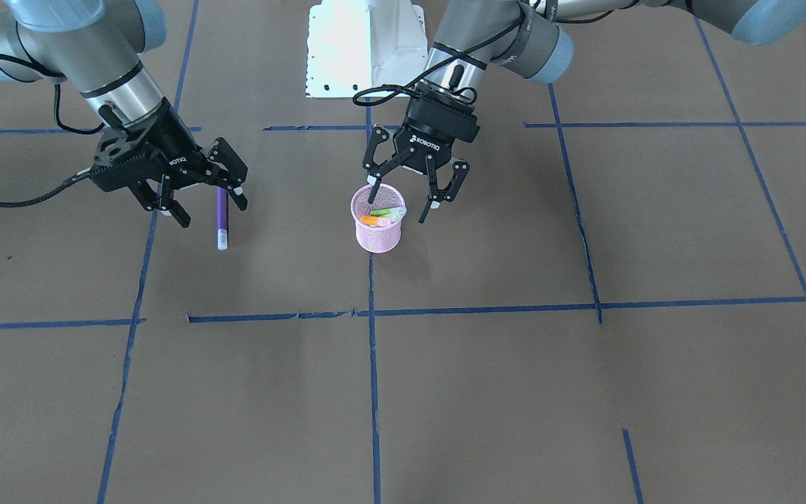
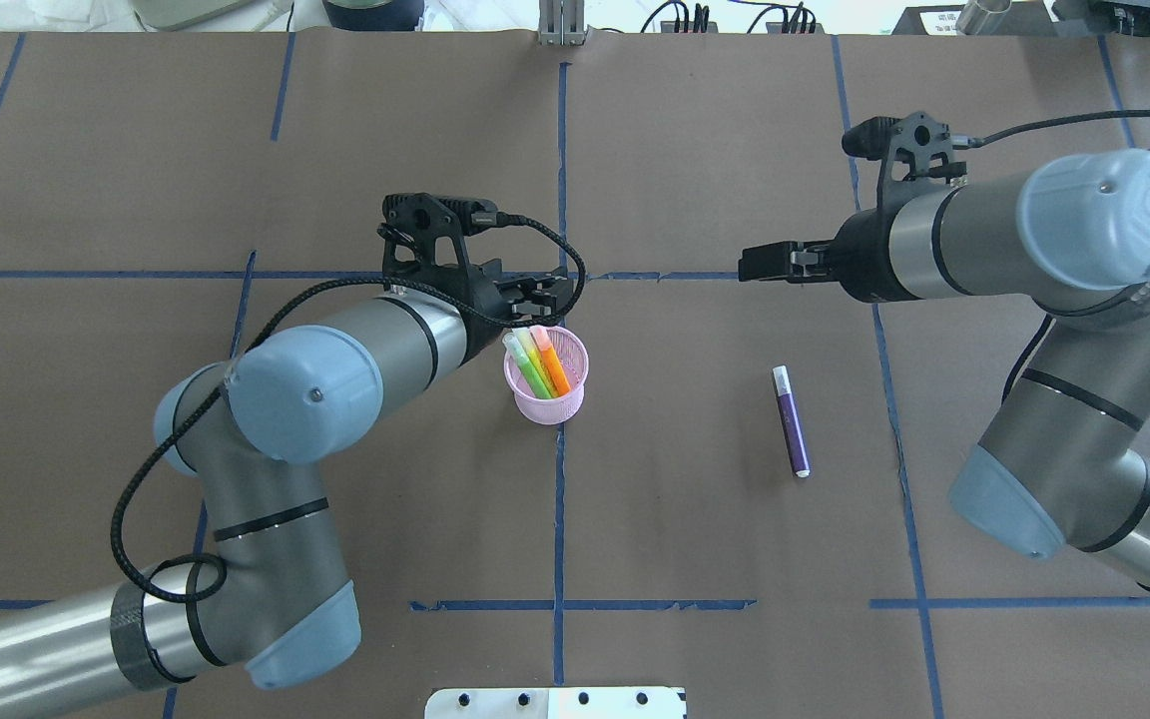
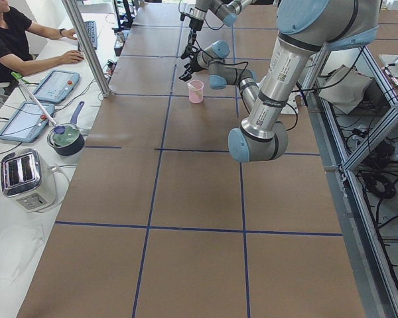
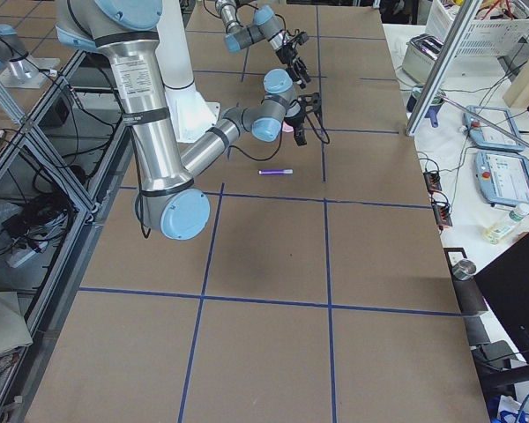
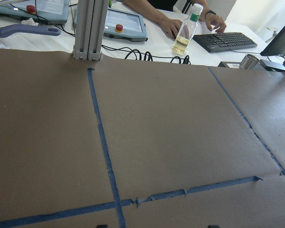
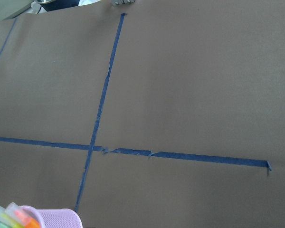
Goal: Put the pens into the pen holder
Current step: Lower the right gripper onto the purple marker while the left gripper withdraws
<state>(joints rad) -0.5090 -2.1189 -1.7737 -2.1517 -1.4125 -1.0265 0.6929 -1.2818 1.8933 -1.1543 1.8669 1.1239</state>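
The pink mesh pen holder [image 1: 378, 231] stands upright near the table's middle, also in the overhead view [image 2: 547, 399]. An orange pen [image 1: 375, 221] and a green pen [image 1: 386, 211] lean inside it. My left gripper [image 1: 406, 196] hangs open and empty just above the holder's rim, also in the overhead view [image 2: 540, 295]. The purple pen [image 1: 222, 217] lies flat on the table, apart from the holder, and shows in the overhead view [image 2: 791, 419]. My right gripper [image 1: 208, 204] is open and empty, raised above the table near the pen's far end, not touching it.
Blue tape lines [image 1: 373, 364] grid the brown table cover. The white robot base plate [image 1: 368, 49] sits at the robot's edge. An operator's side bench holds a toaster [image 3: 26, 179], tablets [image 3: 53, 85], a bottle [image 5: 186, 33] and a keyboard [image 5: 228, 42].
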